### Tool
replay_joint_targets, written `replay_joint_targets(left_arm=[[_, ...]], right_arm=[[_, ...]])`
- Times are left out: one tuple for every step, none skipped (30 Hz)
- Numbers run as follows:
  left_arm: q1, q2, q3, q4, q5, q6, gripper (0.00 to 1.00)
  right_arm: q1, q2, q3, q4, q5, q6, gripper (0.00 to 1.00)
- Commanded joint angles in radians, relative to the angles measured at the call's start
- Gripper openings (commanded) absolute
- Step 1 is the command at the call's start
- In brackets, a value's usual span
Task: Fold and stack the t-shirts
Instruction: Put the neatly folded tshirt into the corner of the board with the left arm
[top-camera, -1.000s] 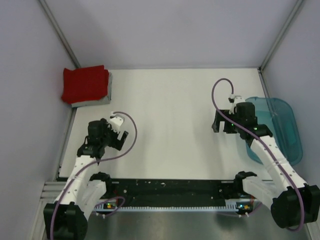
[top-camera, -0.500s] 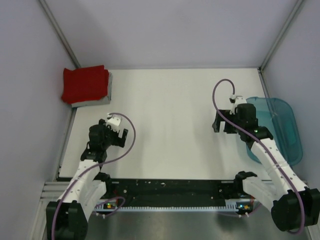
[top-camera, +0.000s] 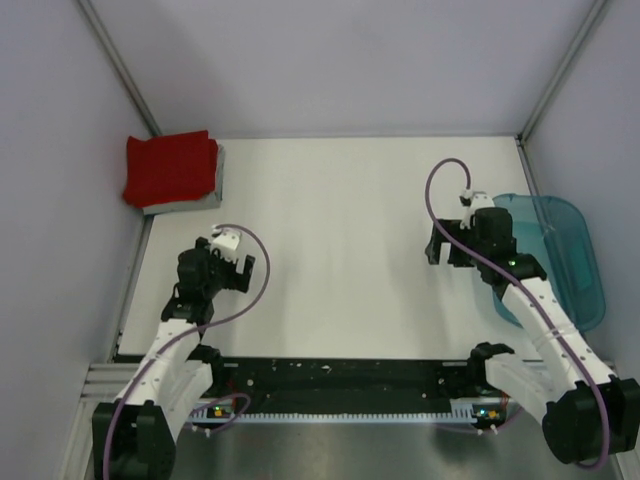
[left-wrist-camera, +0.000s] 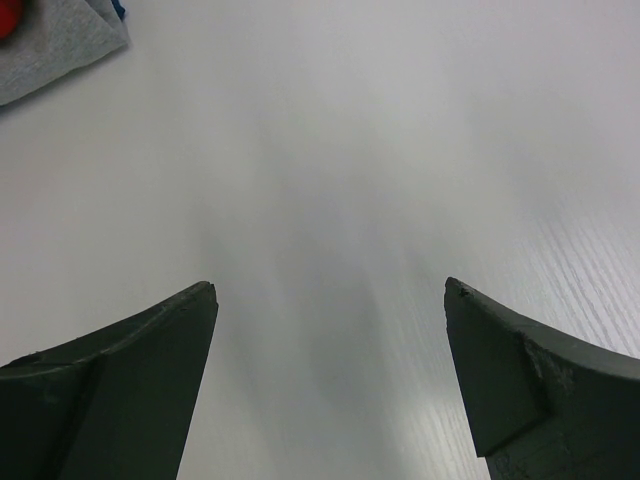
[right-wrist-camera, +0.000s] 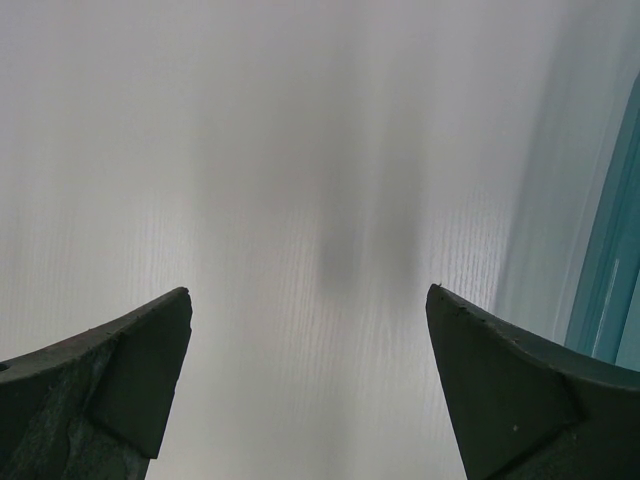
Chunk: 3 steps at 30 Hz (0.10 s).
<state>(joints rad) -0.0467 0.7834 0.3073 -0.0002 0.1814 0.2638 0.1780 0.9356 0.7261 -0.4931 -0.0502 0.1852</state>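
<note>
Top camera looks down; wrist cameras (close) face the table (top-camera: 340, 200).

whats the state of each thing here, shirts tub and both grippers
grey t-shirt: folded, bottom of the pile, only its edges showing
red t-shirt: folded, lying on top of the grey t-shirt
teal tub: upright, open top, nothing seen inside
left gripper: open, holding nothing
right gripper: open, holding nothing, beside the teal tub

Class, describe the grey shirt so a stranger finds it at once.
Go to the far left corner of the white table. Folded shirts lie stacked there. The grey shirt is the pale edge showing beneath the red shirt.
</note>
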Motion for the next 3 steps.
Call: replay_joint_targets(left_arm=[[0.004,0.002,0.0,0.058,0.003,-0.014,0.99],[0.004,0.005,0.006,0.057,0.001,-0.011,0.99],[0.004,0.008,0.015,0.049,-0.011,-0.014,0.99]], right_arm=[[-0.008,-0.024,-0.001,0.037,0.012,-0.001,0.99],[-0.009,-0.024,-0.001,0.036,0.012,0.0,0.99],[-0.008,-0.024,-0.001,0.036,0.013,0.0,0.99]])
